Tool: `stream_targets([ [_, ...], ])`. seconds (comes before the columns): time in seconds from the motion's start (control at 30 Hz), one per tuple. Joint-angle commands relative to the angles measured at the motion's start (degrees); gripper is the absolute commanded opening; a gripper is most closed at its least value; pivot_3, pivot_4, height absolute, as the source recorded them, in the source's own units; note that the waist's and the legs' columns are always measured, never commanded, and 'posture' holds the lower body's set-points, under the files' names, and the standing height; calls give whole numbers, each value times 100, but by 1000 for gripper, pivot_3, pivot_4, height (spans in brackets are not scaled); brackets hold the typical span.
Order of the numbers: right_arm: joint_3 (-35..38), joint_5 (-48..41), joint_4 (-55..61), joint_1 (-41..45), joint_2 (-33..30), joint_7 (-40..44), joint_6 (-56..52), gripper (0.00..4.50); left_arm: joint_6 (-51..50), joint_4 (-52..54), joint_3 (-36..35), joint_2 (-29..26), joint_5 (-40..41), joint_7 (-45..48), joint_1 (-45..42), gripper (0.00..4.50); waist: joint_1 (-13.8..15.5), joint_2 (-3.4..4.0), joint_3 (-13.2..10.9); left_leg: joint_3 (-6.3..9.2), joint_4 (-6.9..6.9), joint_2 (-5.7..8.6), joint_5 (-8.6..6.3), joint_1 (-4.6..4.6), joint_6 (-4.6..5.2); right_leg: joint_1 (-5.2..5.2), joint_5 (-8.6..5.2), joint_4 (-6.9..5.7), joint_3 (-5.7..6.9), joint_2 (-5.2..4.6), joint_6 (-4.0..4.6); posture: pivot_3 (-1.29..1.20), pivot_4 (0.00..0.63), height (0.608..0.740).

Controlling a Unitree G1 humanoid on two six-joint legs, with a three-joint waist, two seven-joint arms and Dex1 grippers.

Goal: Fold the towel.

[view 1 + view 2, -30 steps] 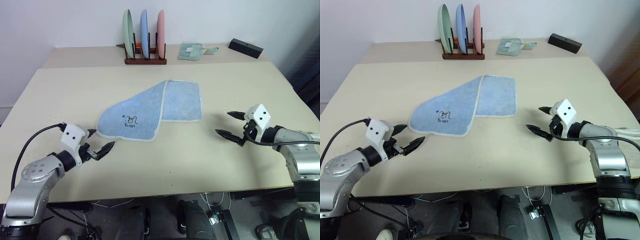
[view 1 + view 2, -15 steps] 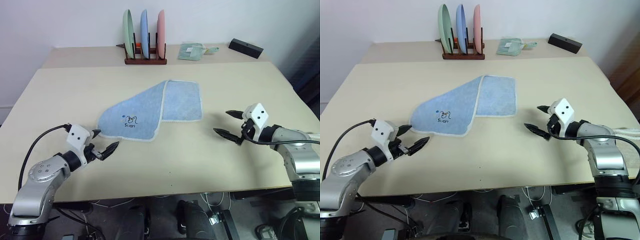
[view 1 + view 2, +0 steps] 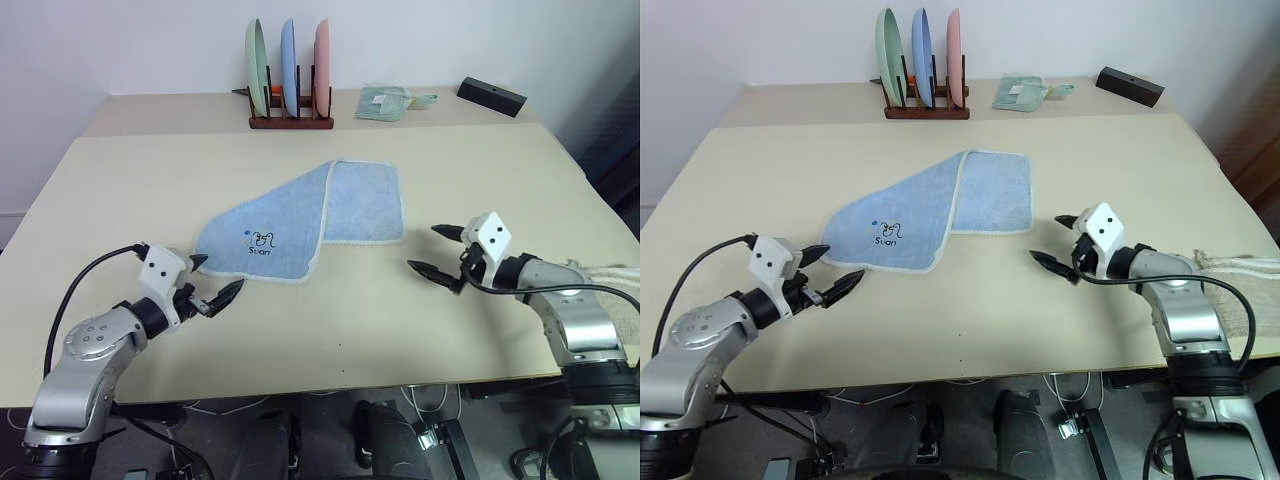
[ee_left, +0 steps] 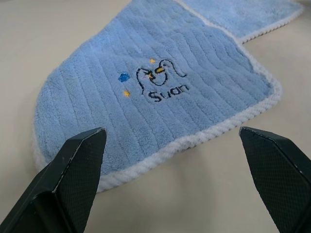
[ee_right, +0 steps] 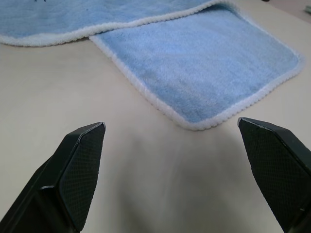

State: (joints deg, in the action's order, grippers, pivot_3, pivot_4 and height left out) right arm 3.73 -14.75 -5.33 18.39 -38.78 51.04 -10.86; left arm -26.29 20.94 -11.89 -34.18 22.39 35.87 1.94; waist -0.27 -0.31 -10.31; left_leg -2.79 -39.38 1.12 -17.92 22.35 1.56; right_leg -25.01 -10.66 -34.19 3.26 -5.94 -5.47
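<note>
The light blue towel with white edging lies flat on the beige table, bent in the middle, its dark logo at the near left end. My left gripper hovers open just off that logo end, fingers apart and empty. My right gripper is open too, to the right of the towel's squarer right half, a short gap away. Neither gripper touches the cloth.
A wooden rack with three upright plates stands at the back. A small pale green folded item and a black box lie at the back right. A cloth strap hangs at the table's right edge.
My right gripper has moved left, closer to the towel's right half. The left gripper has edged slightly towards the logo end. Both stay open; the towel has not moved.
</note>
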Motion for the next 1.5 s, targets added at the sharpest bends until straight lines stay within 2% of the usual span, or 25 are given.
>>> stream_targets([
  [0.03,94,-61,240,3,20,-19,75,4472,34,131,-8,-11,50,16,-74,4500,-2,0,0,0,0,0,0,0,0,0,0,0,0,0,0,0,150,737],
  [0.13,78,-57,221,19,45,-26,95,4472,-310,185,116,-3,295,86,-313,4500,30,0,0,0,0,0,0,0,1,0,0,0,0,0,0,0,150,737],
  [0.2,51,-51,209,58,72,-31,92,4472,-560,269,502,-8,344,202,-629,4500,69,0,0,0,-5,0,-1,0,2,2,0,-2,0,1,0,0,150,737],
  [0.3,-26,-5,178,125,145,-60,118,4472,-793,181,1650,-71,-244,331,-1245,4500,124,1,1,5,-23,1,0,0,0,13,0,-5,3,2,-1,0,150,737],
  [0.47,-42,-3,290,80,199,-119,84,4472,-1020,-350,2509,123,-935,58,-2016,4500,96,1,1,4,-47,3,-8,1,14,25,1,-4,4,3,-2,0,150,737],
  [0.6,-1,-27,453,-92,184,-177,58,4472,-1596,-593,2734,438,-1040,-101,-2453,4500,107,1,1,7,-53,2,-10,4,16,25,1,-5,5,4,-3,0,150,737],
  [0.93,-5,-28,544,-210,239,-304,43,4472,-1858,-1027,2814,843,-1070,-144,-2668,4500,111,1,1,8,-61,2,-12,4,20,30,1,-4,4,3,-4,0,150,737],
  [1.03,2,-25,521,-242,245,-315,85,4500,-1885,-1229,2743,865,-1148,-243,-2708,3776,103,2,1,9,-62,3,-27,2,46,33,1,-5,3,3,-4,0,150,737],
  [1.27,32,-24,476,-319,254,-349,189,4500,-1688,-1379,2612,655,-1244,-173,-2614,182,96,5,3,9,-62,2,-23,0,39,33,1,-5,4,3,-4,0,150,737],
  [1.3,27,-23,483,-323,256,-358,190,4500,-1628,-1379,2611,618,-1279,-166,-2604,56,96,5,3,9,-62,2,-23,0,39,33,1,-5,4,3,-4,0,150,737],
  [1.47,-19,-6,530,-267,257,-396,177,4500,-703,-993,2627,372,-1293,299,-2502,56,82,5,2,9,-60,0,-22,0,35,31,1,-5,3,4,-4,0,150,737],
  [1.5,-30,10,504,-200,251,-398,188,4500,-720,-598,2529,298,-972,600,-2421,56,81,5,2,8,-59,-1,-20,0,32,29,1,-5,3,4,-4,0,150,737],
])
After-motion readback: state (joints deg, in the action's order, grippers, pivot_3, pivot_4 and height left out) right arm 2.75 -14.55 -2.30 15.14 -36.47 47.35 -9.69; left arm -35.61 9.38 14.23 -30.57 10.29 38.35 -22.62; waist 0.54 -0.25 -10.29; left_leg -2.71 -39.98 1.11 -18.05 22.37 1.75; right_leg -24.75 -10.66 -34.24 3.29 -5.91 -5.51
